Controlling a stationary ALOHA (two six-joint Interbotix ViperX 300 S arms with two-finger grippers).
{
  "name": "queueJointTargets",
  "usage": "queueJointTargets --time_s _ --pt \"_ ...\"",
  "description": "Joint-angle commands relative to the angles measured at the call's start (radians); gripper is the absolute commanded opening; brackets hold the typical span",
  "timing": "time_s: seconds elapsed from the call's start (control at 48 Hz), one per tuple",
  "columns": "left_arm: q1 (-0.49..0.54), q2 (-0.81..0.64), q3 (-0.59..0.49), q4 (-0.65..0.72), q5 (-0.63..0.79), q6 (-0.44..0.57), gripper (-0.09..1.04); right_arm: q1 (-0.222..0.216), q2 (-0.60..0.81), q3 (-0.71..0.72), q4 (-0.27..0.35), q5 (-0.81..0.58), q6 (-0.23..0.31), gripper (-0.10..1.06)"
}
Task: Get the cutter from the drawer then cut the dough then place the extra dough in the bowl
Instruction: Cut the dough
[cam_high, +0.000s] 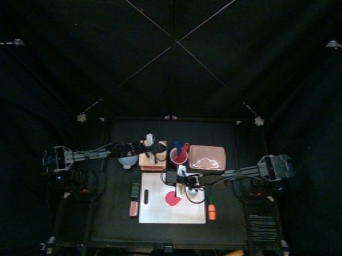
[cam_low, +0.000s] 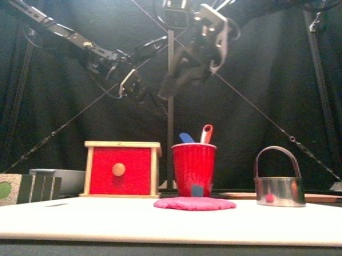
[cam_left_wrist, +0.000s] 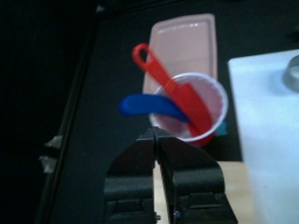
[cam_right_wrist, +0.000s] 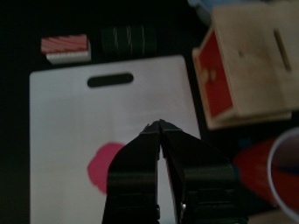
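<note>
Dough (cam_low: 195, 203) nearest, on white board (cam_low: 94, 212). Wooden box (cam_low: 122, 169) behind-left of dough. Cutter (cam_low: 279, 180) right of dough, already out. Left pincer (cam_left_wrist: 156, 140) and right pincer (cam_right_wrist: 156, 125) both closed, empty. Next: grab cutter handle, press onto dough.

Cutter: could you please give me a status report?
Left claw shut by cup, right claw shut over board, both empty. Cutter upright on board beside dough, drawer shut. Nothing between cutter and dough.
</note>
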Motion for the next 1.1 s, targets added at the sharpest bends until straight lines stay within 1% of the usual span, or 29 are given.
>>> queueJointTargets --time_s 0.021,0.083,0.167,0.312,0.375,0.396,0.5,0.604,0.75,0.896,1.104 --pt "-0.110 -0.025 0.051 -0.069 -0.175 0.000 0.38 0.014 -0.098 0.061 0.060 0.058 -0.003 0.28" --pt "-0.160 -0.026 0.086 -0.117 -0.261 0.000 0.38 0.023 -0.126 0.092 0.092 0.097 -0.005 0.33" --pt "-0.218 -0.026 0.129 -0.186 -0.371 -0.002 0.38 0.037 -0.152 0.127 0.130 0.155 -0.003 0.43" --pt "-0.322 -0.021 0.190 -0.299 -0.551 0.000 0.38 0.051 -0.155 0.158 0.184 0.272 -0.002 0.66" --pt "-0.367 -0.021 0.213 -0.331 -0.621 0.000 0.38 0.057 -0.146 0.160 0.213 0.310 -0.003 0.78" --pt "-0.385 -0.023 0.224 -0.341 -0.657 0.000 0.38 0.060 -0.143 0.161 0.219 0.318 -0.003 0.80" --pt "-0.436 -0.029 0.256 -0.353 -0.736 0.000 0.38 0.071 -0.129 0.161 0.242 0.325 -0.005 0.90" --pt "-0.472 -0.043 0.278 -0.362 -0.782 -0.003 0.38 0.078 -0.118 0.167 0.252 0.330 -0.003 0.91" --pt "-0.512 -0.071 0.288 -0.400 -0.799 -0.003 0.38 0.086 -0.104 0.187 0.262 0.330 -0.006 0.91" --pt "-0.512 -0.064 0.302 -0.410 -0.801 -0.028 0.38 0.080 -0.078 0.215 0.252 0.327 -0.008 0.90" --pt "-0.512 -0.061 0.318 -0.407 -0.801 -0.098 0.38 0.078 -0.038 0.207 0.242 0.302 -0.017 0.90"
